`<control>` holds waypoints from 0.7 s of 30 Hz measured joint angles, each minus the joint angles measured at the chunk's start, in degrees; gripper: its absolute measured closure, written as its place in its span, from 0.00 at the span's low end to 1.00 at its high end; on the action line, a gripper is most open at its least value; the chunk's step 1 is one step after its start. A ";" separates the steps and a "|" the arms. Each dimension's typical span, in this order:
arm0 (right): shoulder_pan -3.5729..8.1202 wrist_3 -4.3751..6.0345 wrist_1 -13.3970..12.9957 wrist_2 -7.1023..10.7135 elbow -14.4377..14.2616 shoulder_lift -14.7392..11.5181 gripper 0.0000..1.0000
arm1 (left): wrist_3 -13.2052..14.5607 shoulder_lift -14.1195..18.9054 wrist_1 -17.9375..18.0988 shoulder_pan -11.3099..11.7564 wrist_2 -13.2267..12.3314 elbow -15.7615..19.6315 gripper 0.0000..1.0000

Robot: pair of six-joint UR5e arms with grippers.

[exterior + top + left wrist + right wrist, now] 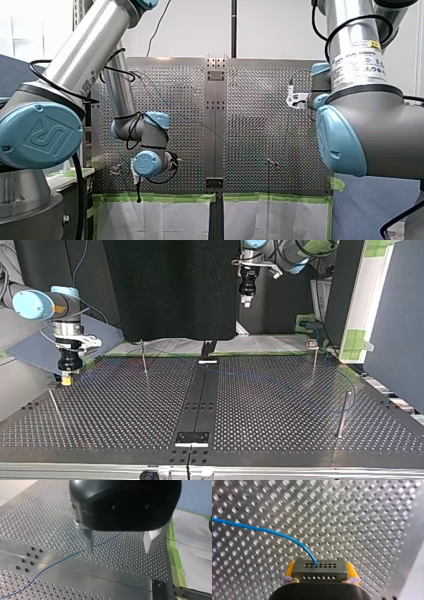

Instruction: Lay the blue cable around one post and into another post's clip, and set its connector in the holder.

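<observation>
Right gripper (66, 380): low over the table (125, 405), near the top view's left edge. It is clenching the connector (320, 572) between its yellow pads (290, 570).

Connector: a dark grey block with two rows of small holes. Its long axis is lying crosswise between the pads, with one short end against each pad. The holed face is pointing back towards the wrist camera.

Blue cable (262, 530): it is leaving a hole in the row farther from the gripper body. From there it is rising, bending over, and running off sideways above the table.

Left gripper (119, 545): it is hanging released, with its metal fingers (88, 541) spread wide and nothing between them. In the top view it is sitting high, well above the far edge of the table and well apart from the right gripper.

Cable under the left gripper: it is lying flat on the table as one long, loose curve. It is passing close by one finger and crossing the plain metal strip (82, 576) on a slant.

Top view: the cable is showing only as a faint line trailing across the table towards the view's right. A thin post (144, 359) is standing upright beyond the right gripper. Whether the cable is touching any post, I cannot tell.
</observation>
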State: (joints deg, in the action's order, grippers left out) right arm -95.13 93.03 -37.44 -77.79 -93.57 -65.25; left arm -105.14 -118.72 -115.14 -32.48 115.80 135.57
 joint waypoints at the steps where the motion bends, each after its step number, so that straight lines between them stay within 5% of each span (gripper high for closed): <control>1: 0.01 -0.05 -0.04 -0.45 -0.40 -0.41 0.81 | 0.01 0.00 0.00 0.00 0.00 -0.04 0.00; 8: 0.19 0.27 -0.38 -3.11 -3.47 -1.51 0.81 | 0.03 0.01 -0.17 0.02 -0.07 -0.34 0.00; 14: 1.02 1.10 -1.45 -3.03 -4.20 -1.52 0.81 | 0.03 0.02 -0.21 0.02 -0.09 -0.38 0.00; 21: 2.60 0.87 -1.73 -2.91 -4.15 -1.51 0.81 | 0.01 0.02 -0.25 0.02 -0.16 -0.39 0.00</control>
State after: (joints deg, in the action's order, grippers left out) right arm -92.53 93.90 -39.16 -80.71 -97.72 -66.76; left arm -105.13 -118.70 -115.39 -32.45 115.64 135.17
